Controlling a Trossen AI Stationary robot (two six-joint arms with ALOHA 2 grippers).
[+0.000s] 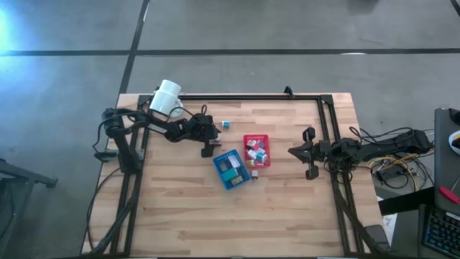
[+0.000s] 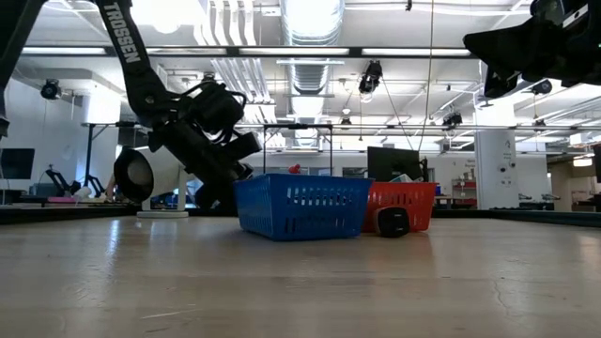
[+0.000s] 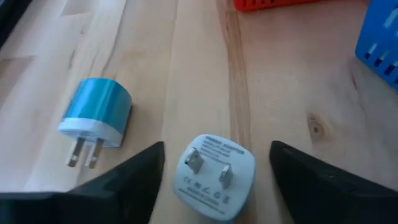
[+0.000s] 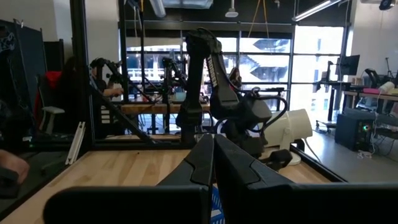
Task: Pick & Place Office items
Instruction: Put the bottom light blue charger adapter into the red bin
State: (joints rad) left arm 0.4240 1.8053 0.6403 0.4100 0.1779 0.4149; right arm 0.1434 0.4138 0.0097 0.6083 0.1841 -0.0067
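A robotics lab: exposed ceiling ducts (image 2: 310, 23) and strip lights overhead, further robot arms (image 4: 208, 68) on framed benches, computer monitors (image 2: 392, 161), large windows (image 4: 273, 62) behind.

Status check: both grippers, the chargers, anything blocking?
Left gripper open, straddling white charger. Teal charger lies beside it, apart. Right gripper shut, raised, idle. Nothing blocking.

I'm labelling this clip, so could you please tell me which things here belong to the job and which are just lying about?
Part of the job:
- white plug, between the left end effector's open fingers
- blue plug beside it
- blue basket
- red basket holding small items

Just lying about:
- white cylinder
- right end effector, shut, waiting
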